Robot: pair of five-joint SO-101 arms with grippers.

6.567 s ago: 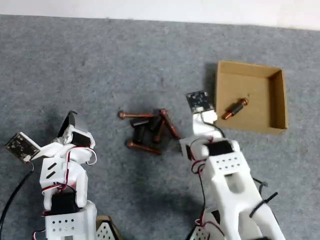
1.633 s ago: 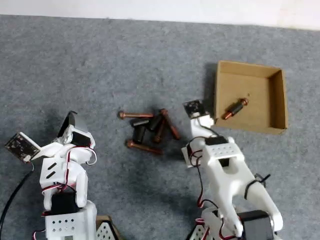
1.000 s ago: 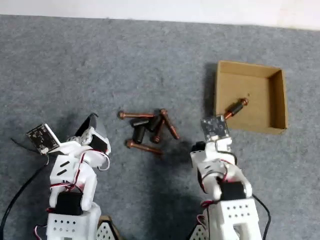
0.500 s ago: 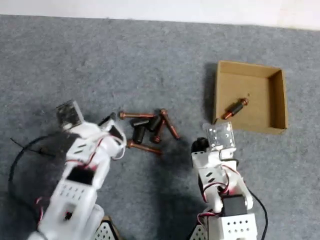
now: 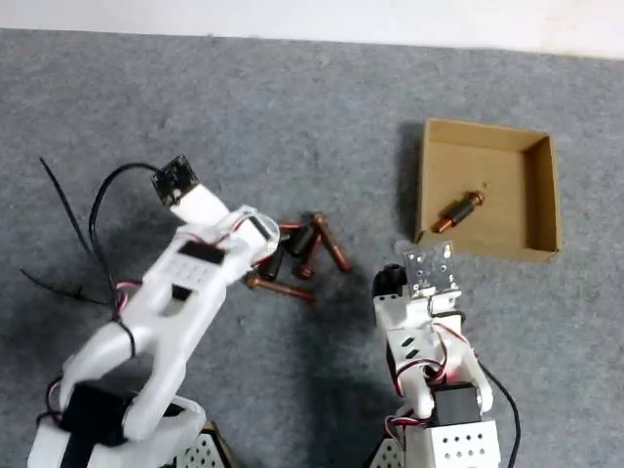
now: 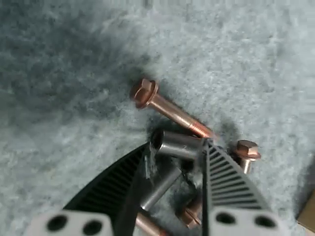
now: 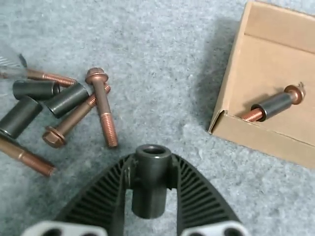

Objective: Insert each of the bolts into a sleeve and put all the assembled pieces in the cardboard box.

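The left gripper [image 6: 176,148] stood over the left end of a small pile in the middle of the grey carpet [image 5: 292,97]. Its fingers were spread, and a dark sleeve [image 6: 180,145] lay crosswise between the two tips. Whether the tips actually touched that sleeve could not be told. One copper bolt [image 6: 170,110] lay just beside this sleeve on the carpet, with its hex head pointing away from the pile. The pile held more loose bolts [image 5: 280,288] and two other loose sleeves [image 7: 68,98], partly lying across one another.

The right gripper [image 7: 150,164] was folded back near its own base, to the right of the pile and just on the near side of the cardboard box [image 5: 487,251]. It was closed around a second sleeve [image 7: 149,184]. This one stood upright between the ribbed fingers with its open bore facing up, and no bolt was in it.

The box sat on the carpet at the far right, well apart from the pile. One assembled piece [image 5: 458,212] lay tilted on its floor, a bolt with a dark sleeve around its shank.
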